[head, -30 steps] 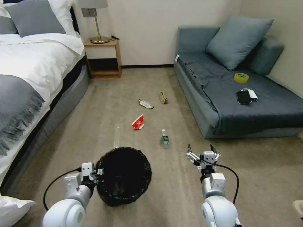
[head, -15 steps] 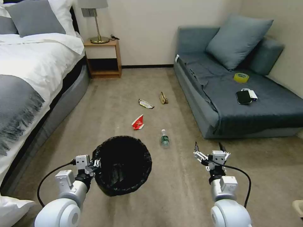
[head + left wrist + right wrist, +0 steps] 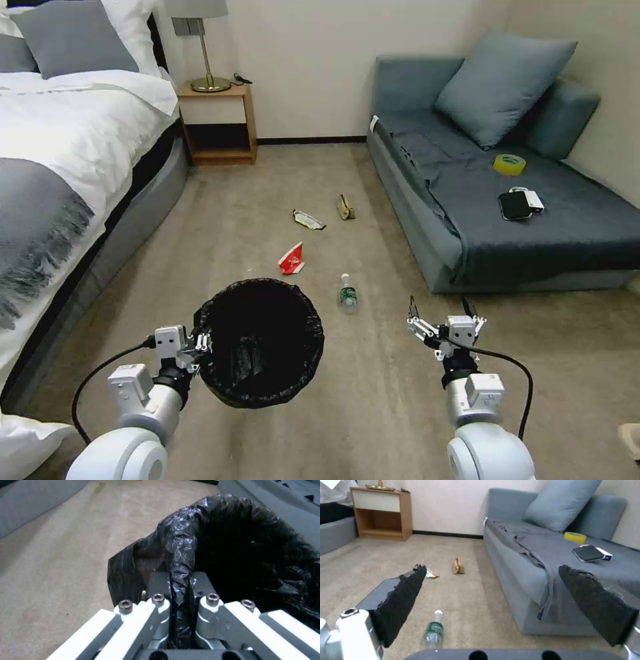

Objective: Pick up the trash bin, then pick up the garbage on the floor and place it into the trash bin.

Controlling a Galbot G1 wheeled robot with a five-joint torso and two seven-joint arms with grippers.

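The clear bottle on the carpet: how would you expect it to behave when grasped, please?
The bottle lies on its side, so a nudge may roll it. It looks empty, probably light and crushable. The open right end effector hovers nearest it.

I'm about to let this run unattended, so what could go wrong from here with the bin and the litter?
The left claw pinches the trash bin only by its rim and crinkled bag, so the bin could slip or tilt. The open right claw hangs near the bottle, which lies on its side and may roll away when touched. The red-white wrapper is light and could be pushed along the carpet.
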